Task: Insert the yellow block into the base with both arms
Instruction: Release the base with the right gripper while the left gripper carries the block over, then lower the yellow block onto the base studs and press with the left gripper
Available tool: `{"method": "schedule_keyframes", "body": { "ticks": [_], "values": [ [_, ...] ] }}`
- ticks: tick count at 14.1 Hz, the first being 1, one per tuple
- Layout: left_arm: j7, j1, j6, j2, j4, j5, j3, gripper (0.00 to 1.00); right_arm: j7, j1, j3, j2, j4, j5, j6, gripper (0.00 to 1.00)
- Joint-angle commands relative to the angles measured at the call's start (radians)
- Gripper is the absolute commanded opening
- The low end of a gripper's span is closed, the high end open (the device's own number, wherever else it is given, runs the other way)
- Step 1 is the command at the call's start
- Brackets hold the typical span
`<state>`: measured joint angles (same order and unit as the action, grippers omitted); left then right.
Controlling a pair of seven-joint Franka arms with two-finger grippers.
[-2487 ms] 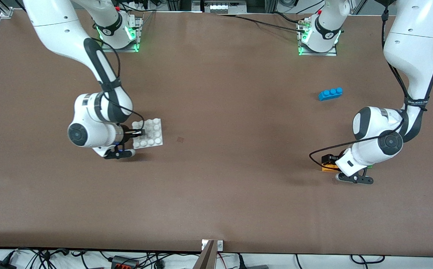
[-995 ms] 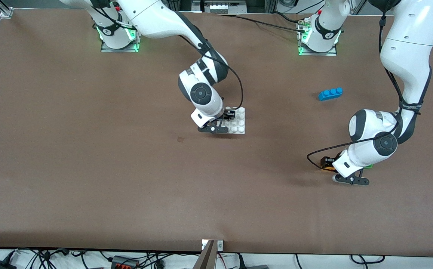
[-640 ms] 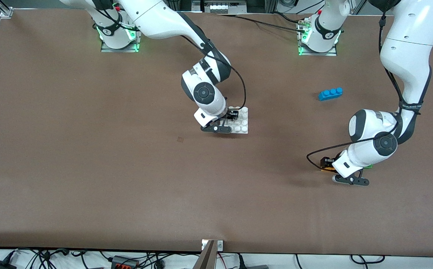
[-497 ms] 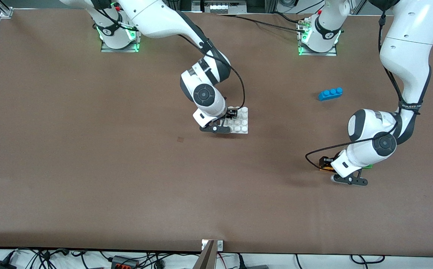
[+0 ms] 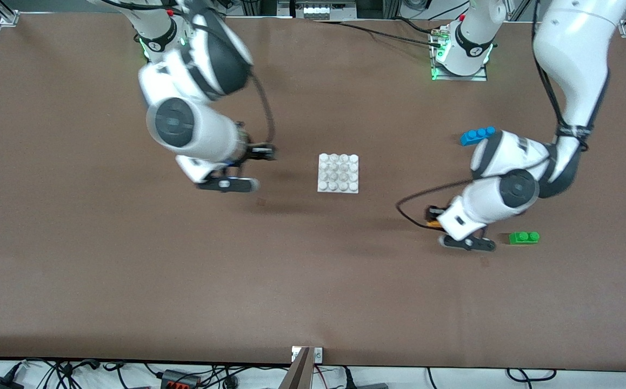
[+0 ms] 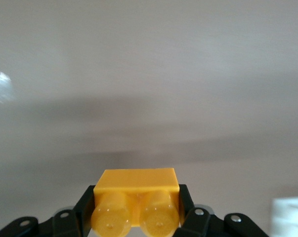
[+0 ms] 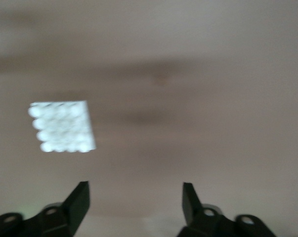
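Note:
The base, a white square studded plate, lies flat on the table near the middle; it also shows in the right wrist view. My right gripper is open and empty, apart from the base, toward the right arm's end of the table; its jaws stand wide in the right wrist view. My left gripper is shut on the yellow block and holds it above the table, between the base and the green brick. Only a sliver of the yellow block shows in the front view.
A green two-stud brick lies on the table beside the left arm's wrist. A blue three-stud brick lies farther from the front camera, partly covered by the left arm. A small dark mark is on the brown table.
My right gripper let go of the base and drew back toward the right arm's end. My left gripper lifted the yellow block and moved toward the base, uncovering the green brick.

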<state>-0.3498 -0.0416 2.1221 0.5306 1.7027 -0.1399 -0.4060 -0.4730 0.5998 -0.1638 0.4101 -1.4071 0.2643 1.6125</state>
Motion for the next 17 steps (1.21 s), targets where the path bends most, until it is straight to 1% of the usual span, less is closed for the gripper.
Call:
{"method": "schedule_keyframes", "body": {
  "ticks": [1, 2, 3, 5, 7, 8, 9, 10, 11, 12, 13, 15, 17],
  "values": [
    [-0.142, 0.094, -0.016, -0.034, 0.014, 0.068, -0.029, 0.59, 0.149, -0.081, 0.001, -0.101, -0.041, -0.107, -0.086, 1.00],
    [-0.167, 0.107, -0.008, -0.034, 0.012, 0.074, -0.043, 0.59, 0.201, -0.128, 0.001, -0.137, -0.041, -0.129, -0.133, 1.00],
    [-0.205, 0.147, 0.001, -0.031, 0.012, 0.074, -0.043, 0.59, 0.238, -0.176, 0.001, -0.170, -0.041, -0.143, -0.176, 1.00],
    [-0.309, 0.233, 0.044, -0.015, 0.017, 0.075, -0.042, 0.57, 0.417, -0.268, 0.001, -0.233, -0.041, -0.198, -0.250, 1.00],
    [-0.400, 0.290, 0.125, 0.014, 0.035, 0.071, -0.043, 0.56, 0.580, -0.336, 0.003, -0.269, -0.039, -0.284, -0.256, 1.00],
    [-0.428, 0.295, 0.195, 0.015, 0.085, 0.069, -0.053, 0.54, 0.623, -0.374, 0.010, -0.283, -0.047, -0.328, -0.247, 1.00],
    [-0.442, 0.293, 0.264, 0.011, 0.131, 0.068, -0.071, 0.54, 0.640, -0.424, 0.036, -0.315, -0.065, -0.330, -0.247, 1.00],
    [-0.461, 0.293, 0.330, 0.009, 0.179, 0.066, -0.077, 0.54, 0.663, -0.475, 0.074, -0.345, -0.107, -0.332, -0.247, 1.00],
    [-0.474, 0.293, 0.341, 0.009, 0.184, 0.059, -0.079, 0.54, 0.671, -0.533, 0.123, -0.381, -0.162, -0.339, -0.237, 1.00],
    [-0.472, 0.293, 0.343, 0.008, 0.196, 0.054, -0.079, 0.54, 0.669, -0.596, 0.185, -0.404, -0.209, -0.341, -0.194, 1.00],
    [-0.471, 0.292, 0.343, 0.002, 0.215, 0.037, -0.080, 0.54, 0.654, -0.636, 0.231, -0.421, -0.255, -0.339, -0.153, 1.00],
    [-0.469, 0.284, 0.343, -0.012, 0.253, -0.036, -0.095, 0.54, 0.660, -0.650, 0.242, -0.430, -0.265, -0.326, -0.123, 1.00],
    [-0.469, 0.282, 0.341, -0.011, 0.255, -0.052, -0.105, 0.55, 0.651, -0.649, 0.242, -0.453, -0.254, -0.319, -0.091, 1.00]
  ]
}}
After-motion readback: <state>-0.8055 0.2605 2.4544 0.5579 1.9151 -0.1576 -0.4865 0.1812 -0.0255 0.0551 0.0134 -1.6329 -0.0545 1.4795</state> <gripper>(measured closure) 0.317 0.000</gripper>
